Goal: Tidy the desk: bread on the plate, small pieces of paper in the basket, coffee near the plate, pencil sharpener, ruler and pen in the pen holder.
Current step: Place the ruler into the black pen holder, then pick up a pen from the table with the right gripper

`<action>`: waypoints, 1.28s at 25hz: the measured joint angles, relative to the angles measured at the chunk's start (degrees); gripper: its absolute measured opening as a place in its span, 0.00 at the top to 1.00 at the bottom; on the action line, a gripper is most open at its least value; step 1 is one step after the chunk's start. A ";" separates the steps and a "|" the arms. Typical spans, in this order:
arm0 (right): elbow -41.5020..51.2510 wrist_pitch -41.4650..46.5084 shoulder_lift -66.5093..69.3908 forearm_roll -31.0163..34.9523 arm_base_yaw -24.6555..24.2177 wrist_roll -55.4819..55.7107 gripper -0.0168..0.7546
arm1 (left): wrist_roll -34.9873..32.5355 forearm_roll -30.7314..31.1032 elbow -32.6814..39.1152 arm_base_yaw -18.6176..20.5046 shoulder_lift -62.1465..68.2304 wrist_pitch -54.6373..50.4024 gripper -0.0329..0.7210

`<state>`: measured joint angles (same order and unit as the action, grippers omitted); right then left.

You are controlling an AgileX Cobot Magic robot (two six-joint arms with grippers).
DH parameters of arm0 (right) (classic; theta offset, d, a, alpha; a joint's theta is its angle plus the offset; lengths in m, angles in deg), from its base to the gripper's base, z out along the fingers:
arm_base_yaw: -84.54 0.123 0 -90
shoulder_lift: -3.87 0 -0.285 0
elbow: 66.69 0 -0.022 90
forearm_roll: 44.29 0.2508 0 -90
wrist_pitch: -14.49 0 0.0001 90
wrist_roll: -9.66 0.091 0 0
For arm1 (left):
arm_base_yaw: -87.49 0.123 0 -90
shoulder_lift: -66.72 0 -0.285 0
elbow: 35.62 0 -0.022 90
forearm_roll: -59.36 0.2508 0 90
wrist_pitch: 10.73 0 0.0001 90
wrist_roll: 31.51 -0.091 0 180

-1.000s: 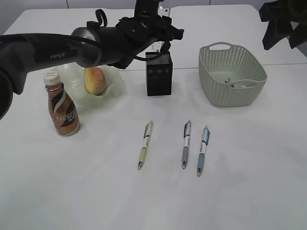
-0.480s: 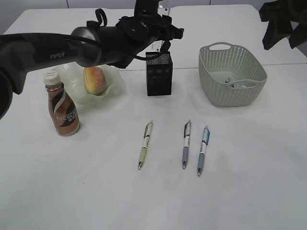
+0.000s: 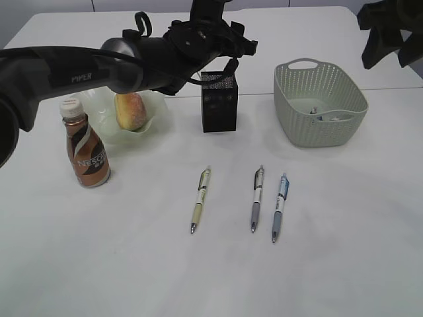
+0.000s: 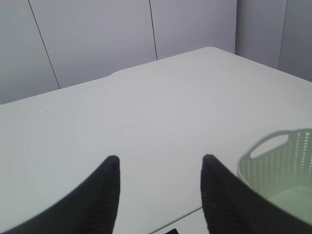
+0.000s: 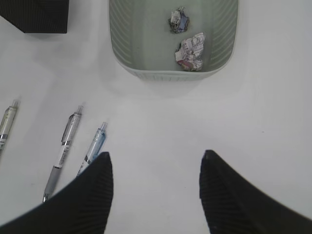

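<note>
My left gripper hovers just above the black pen holder, open, with nothing between its fingers. The ruler and the pencil sharpener are out of view. Three pens lie side by side on the desk: a yellowish pen, a grey pen and a blue pen. The bread rests on the plate, with the coffee beside it. Two small pieces of paper lie in the basket. My right gripper hangs open and empty high over the desk near the basket.
My left arm stretches from the left edge across the plate and behind the coffee to the pen holder. The desk's far edge and grey wall panels lie beyond the left gripper in the left wrist view.
A white item that stuck up between my left fingers over the pen holder no longer shows, and those jaws have widened. The right arm has not moved.
</note>
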<state>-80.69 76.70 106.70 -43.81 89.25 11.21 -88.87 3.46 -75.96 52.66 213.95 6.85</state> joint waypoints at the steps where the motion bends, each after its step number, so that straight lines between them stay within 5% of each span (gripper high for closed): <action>1: 0.00 0.00 0.00 0.00 0.00 0.00 0.40 | 0.00 0.03 0.00 -0.10 0.00 0.00 0.44; 17: 0.00 0.00 0.00 0.00 0.00 0.00 0.40 | -5.51 -5.13 0.00 -0.10 -0.27 0.14 0.44; 26: 0.00 0.56 0.00 0.00 0.00 0.00 0.40 | -34.05 -35.28 -0.12 -0.10 -5.15 2.27 0.44; 32: 0.00 2.37 0.00 0.00 0.00 0.00 0.40 | -49.77 -47.38 -0.12 -1.53 -7.62 4.61 0.44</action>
<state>-80.69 79.07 106.70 -43.81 89.25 11.21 -138.64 -43.92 -76.08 51.12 206.33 11.46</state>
